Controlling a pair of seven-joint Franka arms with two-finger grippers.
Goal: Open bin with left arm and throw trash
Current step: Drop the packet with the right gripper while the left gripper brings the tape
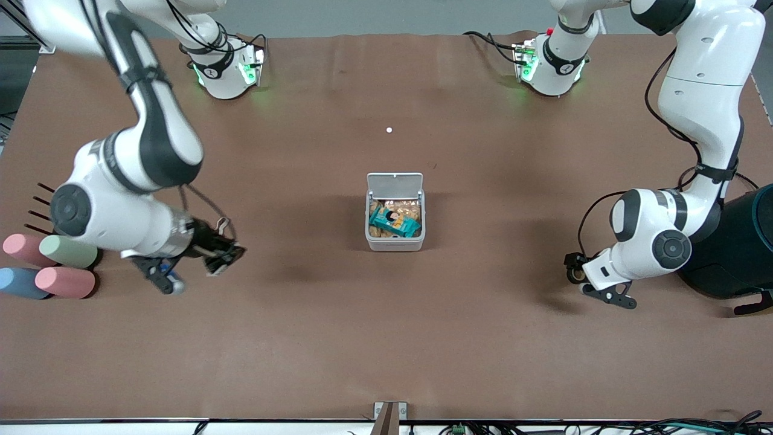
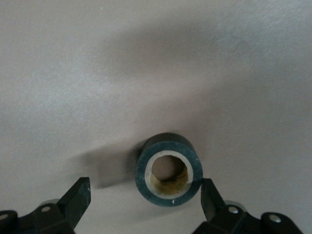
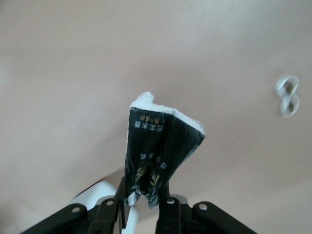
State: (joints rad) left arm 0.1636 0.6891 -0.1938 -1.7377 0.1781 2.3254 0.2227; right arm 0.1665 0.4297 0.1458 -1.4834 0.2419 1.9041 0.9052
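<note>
The white bin (image 1: 395, 243) stands in the middle of the table with its lid (image 1: 395, 183) up. It holds snack packets and a teal wrapper. My left gripper (image 1: 572, 270) is low at the left arm's end of the table. It is open (image 2: 145, 187) around the dark tape roll (image 2: 168, 169), which lies on the table close to one fingertip (image 2: 208, 192). My right gripper (image 1: 214, 254) is above the table toward the right arm's end, shut (image 3: 145, 195) on the crumpled black wrapper (image 3: 158, 146). The pale rubber band (image 3: 287, 95) lies on the table nearby.
Several pastel cylinders (image 1: 48, 266) lie at the right arm's end of the table. A large dark teal round container (image 1: 743, 241) stands at the left arm's end, beside the left arm. A small white dot (image 1: 389, 130) lies between the bin and the bases.
</note>
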